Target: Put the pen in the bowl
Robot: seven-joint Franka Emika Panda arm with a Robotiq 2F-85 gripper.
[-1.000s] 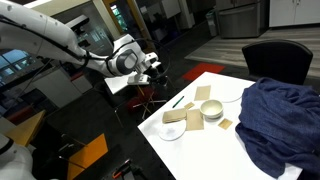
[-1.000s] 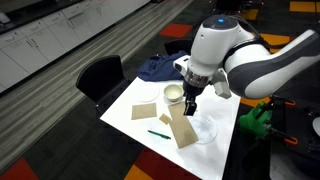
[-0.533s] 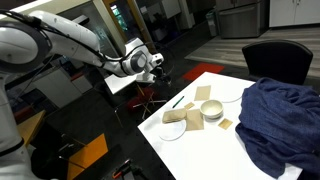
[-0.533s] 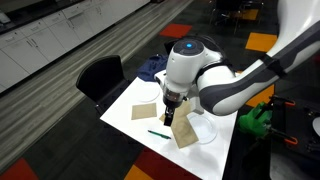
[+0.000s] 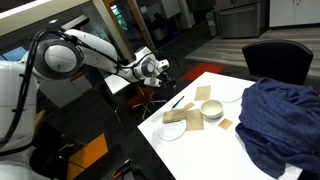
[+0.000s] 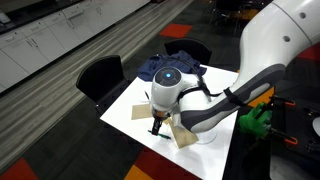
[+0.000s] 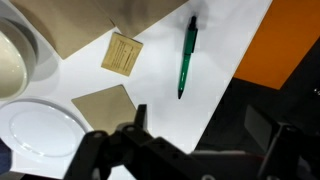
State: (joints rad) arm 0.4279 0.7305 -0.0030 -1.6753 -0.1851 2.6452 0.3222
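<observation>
The pen is thin and dark green. It lies on the white table near its edge, and it also shows in an exterior view. The small cream bowl sits mid-table; in the wrist view only part of it shows at the left edge. My gripper is open and empty, hovering above the table edge, with the pen ahead of its fingers. It is beside the table's end in an exterior view and low over the table in the opposite one, where my arm hides the bowl.
Two flat white plates and tan square pieces lie around the bowl. A blue cloth covers the table's far part. Black chairs stand next to the table. Orange floor lies beyond the edge.
My arm has swung closer and lower over the table's pen end. My gripper has come down toward the table surface and now hides the bowl in one exterior view.
</observation>
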